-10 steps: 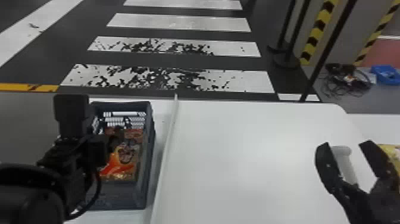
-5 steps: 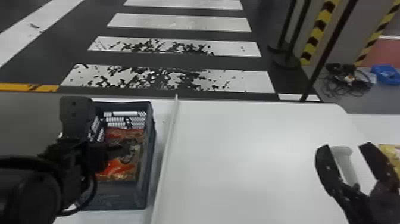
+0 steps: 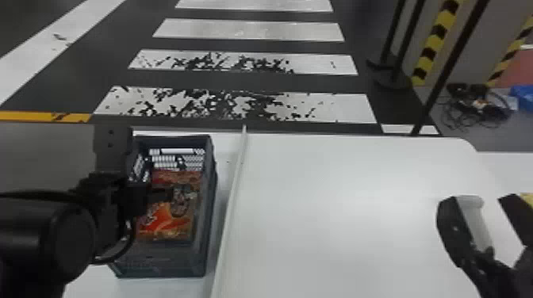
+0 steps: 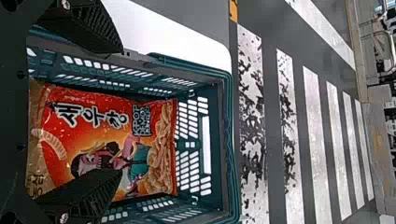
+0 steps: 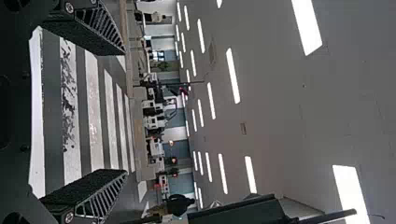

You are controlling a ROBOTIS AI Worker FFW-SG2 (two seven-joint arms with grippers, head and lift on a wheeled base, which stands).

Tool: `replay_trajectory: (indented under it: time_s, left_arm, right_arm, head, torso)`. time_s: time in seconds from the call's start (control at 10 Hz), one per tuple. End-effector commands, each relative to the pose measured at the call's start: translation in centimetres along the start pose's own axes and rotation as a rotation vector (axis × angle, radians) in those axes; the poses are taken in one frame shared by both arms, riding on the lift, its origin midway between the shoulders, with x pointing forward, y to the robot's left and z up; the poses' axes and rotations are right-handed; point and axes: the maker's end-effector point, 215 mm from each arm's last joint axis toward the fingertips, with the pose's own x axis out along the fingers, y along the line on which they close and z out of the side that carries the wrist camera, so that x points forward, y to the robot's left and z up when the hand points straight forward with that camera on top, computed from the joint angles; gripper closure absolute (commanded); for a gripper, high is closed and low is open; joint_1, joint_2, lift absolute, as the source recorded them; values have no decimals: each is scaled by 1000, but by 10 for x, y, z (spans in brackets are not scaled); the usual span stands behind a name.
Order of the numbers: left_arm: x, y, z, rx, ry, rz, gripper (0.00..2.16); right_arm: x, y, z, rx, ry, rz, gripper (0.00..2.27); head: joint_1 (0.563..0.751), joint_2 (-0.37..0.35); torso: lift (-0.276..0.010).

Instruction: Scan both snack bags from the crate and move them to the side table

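The dark crate [image 3: 162, 267] stands on the left part of the white tabletop [image 3: 341, 222], its far end close to the tabletop's far edge. A pale raised strip [image 3: 229, 206] runs from the tabletop's far edge toward the near one, just right of the crate.

The orange-and-red snack bag [image 3: 168, 222] lies flat inside the crate, its length along the crate's long sides. In the left wrist view a gap shows between the bag's far end and the crate's far end wall, which has slots cut through it.

The left claw [image 3: 152, 191] is at the crate's left side, open, with its two fingers well apart. One finger is above the bag, overlapping its printed front in the left wrist view; the other is over the crate's left long side. Whether the finger above the bag touches it, I cannot tell.

The right claw [image 3: 482, 198] is over the right part of the tabletop, also open, its fingers spread wide. A pale rounded object [image 3: 478, 222] shows between these fingers in the head view; what it is cannot be made out. A yellow item [image 3: 528, 198], cut off by the head view's right edge, shows beside the right finger.
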Motion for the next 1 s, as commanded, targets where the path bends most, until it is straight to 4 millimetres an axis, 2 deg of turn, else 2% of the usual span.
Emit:
replay_trajectory:
  time_s: [0.0, 0.3, 0.5, 0.9]
  left_arm:
    - [8, -3, -1, -5, 8, -3, 83]
    - [17, -22, 12, -3, 0, -26, 107]
    - [27, -33, 11, 6, 7, -29, 110]
    - [47, -36, -5, -3, 23, -23, 144]
  right_arm:
    - [2, 0, 1, -1, -4, 2, 93]
    - [3, -5, 2, -13, -4, 3, 93]
    - [5, -11, -1, -11, -3, -3, 90]
    - [5, -15, -6, -12, 2, -8, 90]
  head:
    - [695, 15]
    - [695, 7]
    - [695, -15]
    - [695, -37]
  torso:
    - [-95]
    - [-95]
    - [-95]
    - [-95]
